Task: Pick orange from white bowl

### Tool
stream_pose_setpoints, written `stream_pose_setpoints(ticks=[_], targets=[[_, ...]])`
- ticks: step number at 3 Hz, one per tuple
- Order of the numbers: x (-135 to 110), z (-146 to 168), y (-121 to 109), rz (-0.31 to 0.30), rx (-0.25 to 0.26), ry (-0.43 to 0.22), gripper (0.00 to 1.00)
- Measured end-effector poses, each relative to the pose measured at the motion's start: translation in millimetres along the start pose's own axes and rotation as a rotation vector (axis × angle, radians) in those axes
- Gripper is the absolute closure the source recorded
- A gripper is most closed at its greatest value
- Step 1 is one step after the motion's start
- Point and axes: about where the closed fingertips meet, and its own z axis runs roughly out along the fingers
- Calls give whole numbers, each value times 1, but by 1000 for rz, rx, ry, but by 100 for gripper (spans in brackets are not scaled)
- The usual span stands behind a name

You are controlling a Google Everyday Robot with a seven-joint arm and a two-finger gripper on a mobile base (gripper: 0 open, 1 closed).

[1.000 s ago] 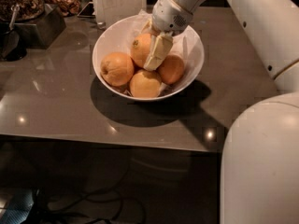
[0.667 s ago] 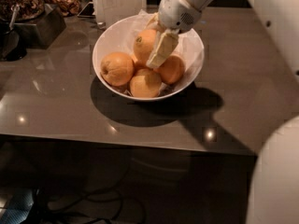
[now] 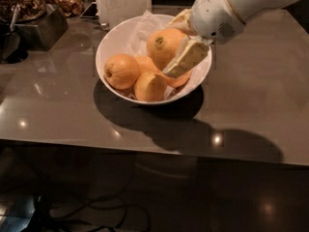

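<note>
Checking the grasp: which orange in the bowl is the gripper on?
The rear orange, topmost in the white bowl, stem dot showing; the gripper grips it.

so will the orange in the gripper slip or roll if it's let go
Probably firm, not squashy: the orange looks round and undented in the gripper, over the white bowl. Its curved peel gives the fingers little flat to grip, so it may slip. Released, it would likely roll among the other oranges.
</note>
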Motion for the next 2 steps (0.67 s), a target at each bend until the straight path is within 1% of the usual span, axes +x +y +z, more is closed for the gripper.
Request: stream_pose_setpoints(ticks=[1, 2], targets=[[0, -12, 17, 18, 44, -29, 100], [-6, -24, 30, 13, 83, -21, 100]])
